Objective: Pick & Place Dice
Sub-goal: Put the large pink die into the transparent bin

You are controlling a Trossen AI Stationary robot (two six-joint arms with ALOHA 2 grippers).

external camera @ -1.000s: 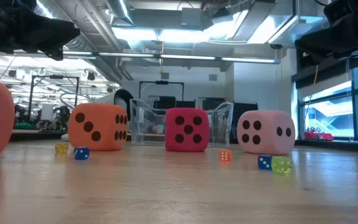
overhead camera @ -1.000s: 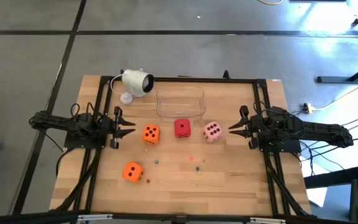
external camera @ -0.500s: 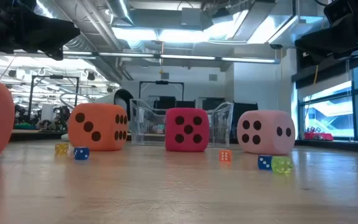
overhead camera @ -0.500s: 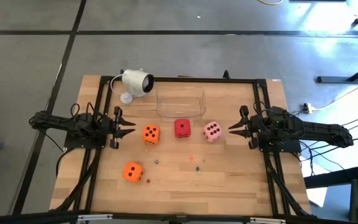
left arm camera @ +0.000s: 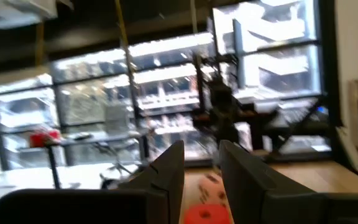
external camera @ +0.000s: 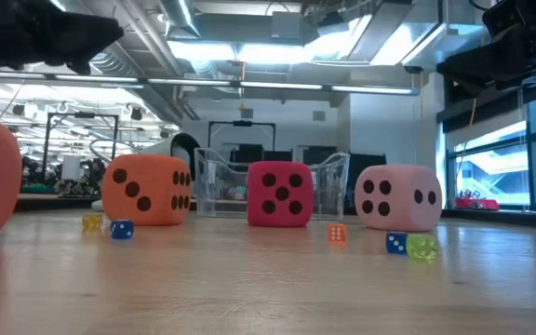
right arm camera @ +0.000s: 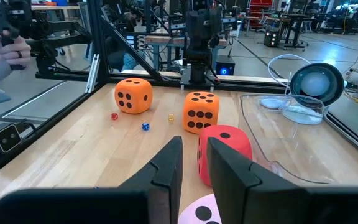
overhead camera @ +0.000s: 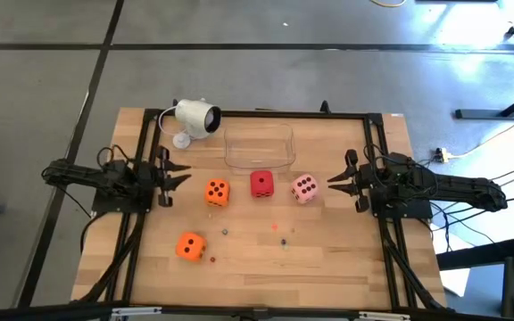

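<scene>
In the high view the four dice lie on the wooden tabletop [overhead camera: 328, 267], none of them held: an orange die [overhead camera: 217, 191] left of centre, a red die [overhead camera: 261, 184] at centre just below the clear plastic tray [overhead camera: 259, 146], a pale pink die [overhead camera: 304, 188] just beside the red one on its right, and a second orange die [overhead camera: 190, 246] lower left, well apart from the row; tiny coloured dice [overhead camera: 283, 241] are scattered below the row; a white security camera [overhead camera: 194, 117] stands at the upper left of the tabletop. The left gripper [overhead camera: 178, 172] sits at the left edge of the frame's middle, pointed at the first orange die but apart from it, its jaws only narrowly parted and holding nothing; the right gripper [overhead camera: 336, 181] mirrors it at the right, near the pink die without touching, and its jaws look only narrowly parted in the right wrist view and hold nothing. By my reading the task is at its start: no die is in the tray, and both arms are poised for a first approach. The next move likely calls for one arm to reach inward, lower over its nearest die, straddle it squarely with jaws wide enough for the cube, and close gently since the dice look soft; either arm would need to open wider first, and the right one to avoid nudging the red die sitting close beside the pink one.
</scene>
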